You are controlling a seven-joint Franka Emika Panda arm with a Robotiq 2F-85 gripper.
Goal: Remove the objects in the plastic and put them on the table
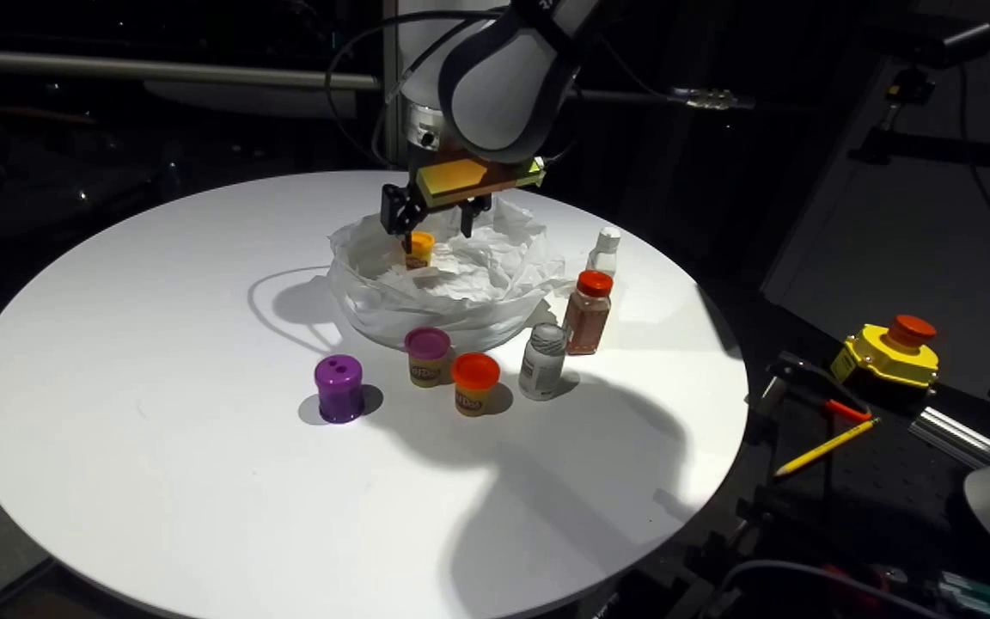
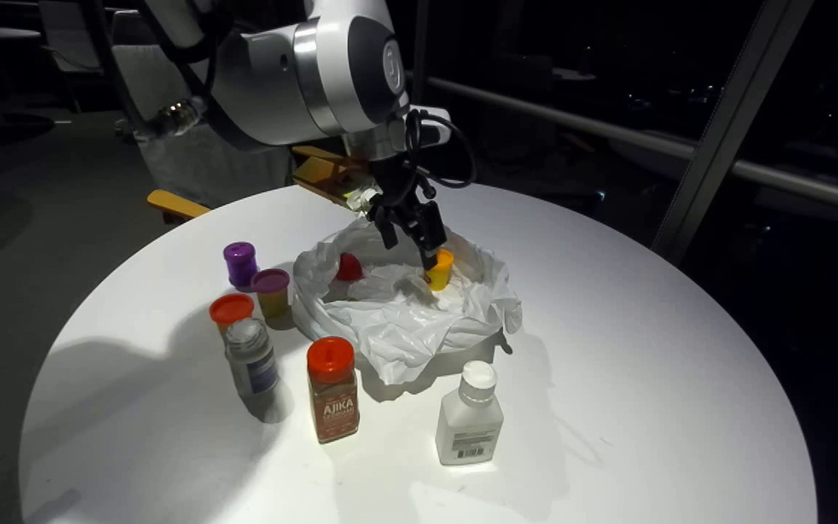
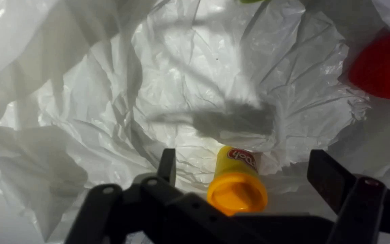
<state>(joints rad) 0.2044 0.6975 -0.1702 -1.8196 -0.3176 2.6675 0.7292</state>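
Orange-lidded tub (image 3: 236,181), yellow: one, contained in the white plastic bag (image 2: 397,327), toward the bag wall opposite the red-capped jar (image 2: 333,393). The bag is carried on the round white worktop (image 1: 160,361), closer to the far rim than to the near in both exterior views. Long axis: close to upright, lid uppermost.

Gripper (image 1: 437,241): one, pointed down over the bag's mouth; fingers (image 3: 168,166) well apart, nothing clasped.

Relation: in the wrist view the tub is bracketed by the fingers, slightly off-centre toward the left-hand one, with a gap shown on each side; its lid falls on the gripper-body side of the line between the fingertips. Depth against the lid cannot be told. The tub's axis is judged to run roughly along the approach, so a small centring shift is probably called for before closing; otherwise the tub may be tipped by the nearer finger.

Also contained: a red item (image 3: 383,67), partly hidden, well apart from the tub.
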